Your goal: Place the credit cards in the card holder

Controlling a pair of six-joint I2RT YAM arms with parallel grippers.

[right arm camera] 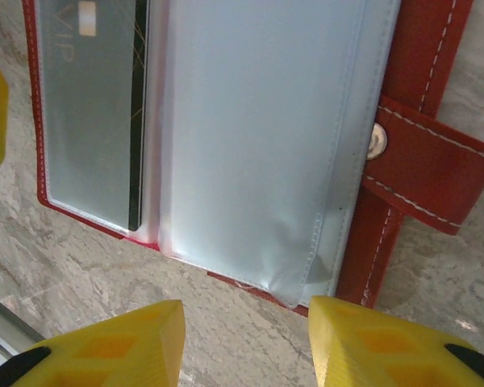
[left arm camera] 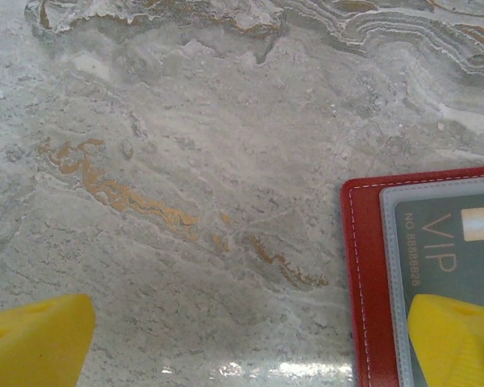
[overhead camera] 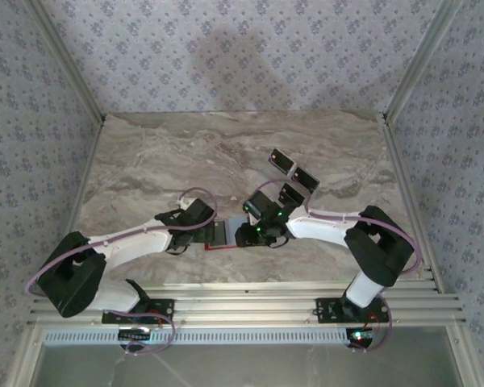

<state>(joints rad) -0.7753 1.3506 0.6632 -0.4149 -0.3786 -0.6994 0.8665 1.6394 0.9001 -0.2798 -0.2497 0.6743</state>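
The table top (overhead camera: pixel 145 153) was a pale grey-beige marble-patterned slab with darker bands running across it. At close range, thin orange-brown veins (left arm camera: pixel 113 189) showed in the surface, and a patch of glare (left arm camera: pixel 306 369) lay on it. The back wall (overhead camera: pixel 242 81) and the side walls (overhead camera: pixel 24 121) carried grey-blue wallpaper with a small repeating floral motif. Metal corner posts (overhead camera: pixel 419 56) framed the enclosure. A ribbed aluminium rail (overhead camera: pixel 250 306) ran along the table's near edge. A faint shadow (overhead camera: pixel 226 44) fell on the back wall.

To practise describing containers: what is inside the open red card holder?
In the card holder, a grey VIP card sits under clear plastic; the neighbouring sleeve looks empty. Whatever lies behind the card or beneath the sleeves is covered.
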